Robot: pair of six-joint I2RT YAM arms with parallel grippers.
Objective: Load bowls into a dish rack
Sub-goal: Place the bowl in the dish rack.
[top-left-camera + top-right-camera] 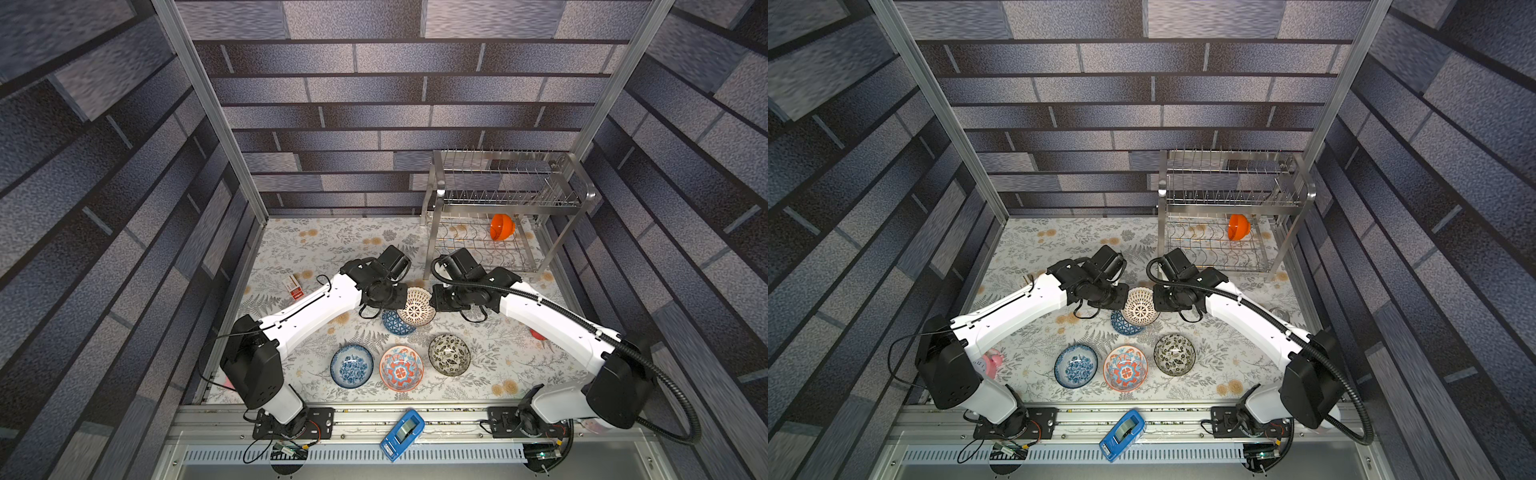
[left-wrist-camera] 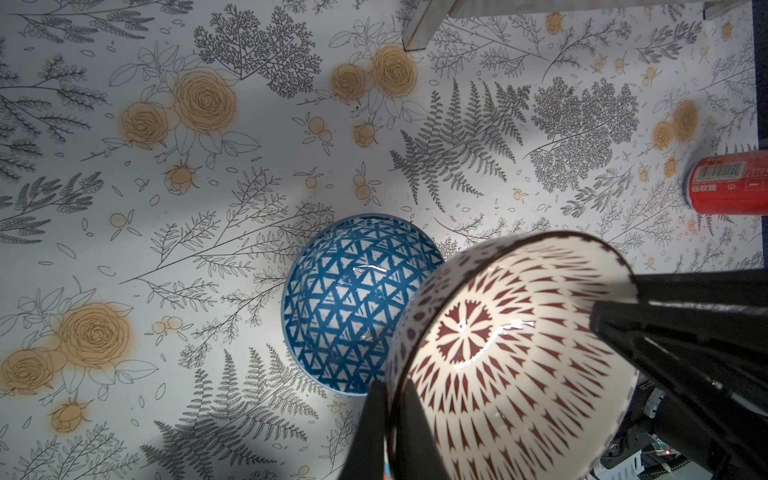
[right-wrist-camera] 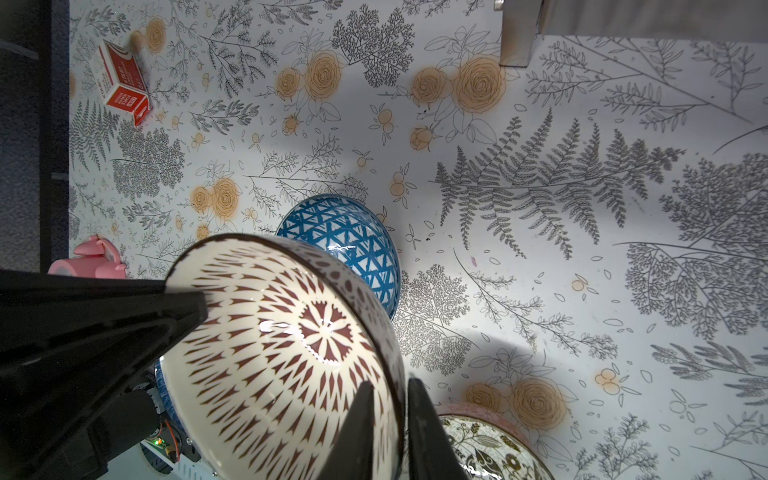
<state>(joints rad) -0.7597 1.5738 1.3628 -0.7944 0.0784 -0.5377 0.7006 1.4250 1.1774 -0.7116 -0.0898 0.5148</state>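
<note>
The white lattice bowl (image 1: 417, 306) (image 1: 1140, 306) hangs tilted above the mat between both arms. My left gripper (image 1: 405, 295) (image 2: 390, 384) is shut on one side of its rim. My right gripper (image 1: 432, 297) (image 3: 390, 382), still part open, straddles the opposite rim, one finger inside and one outside. Just below lies the blue triangle-patterned bowl (image 1: 395, 324) (image 2: 349, 303). Nearer the front stand the blue-white floral bowl (image 1: 351, 365), the red-and-blue medallion bowl (image 1: 401, 368) and the black-and-white floral bowl (image 1: 449, 354). An orange bowl (image 1: 500, 227) sits on edge in the lower tier of the dish rack (image 1: 507, 199).
A red-and-white box (image 1: 293, 286) lies left of the arms. A red can (image 2: 727, 183) lies right of the bowls and a pink clock (image 1: 990, 363) sits by the left arm's base. A rack leg (image 3: 515, 33) stands close behind my right gripper. A blue tape dispenser (image 1: 402, 434) rests on the front rail.
</note>
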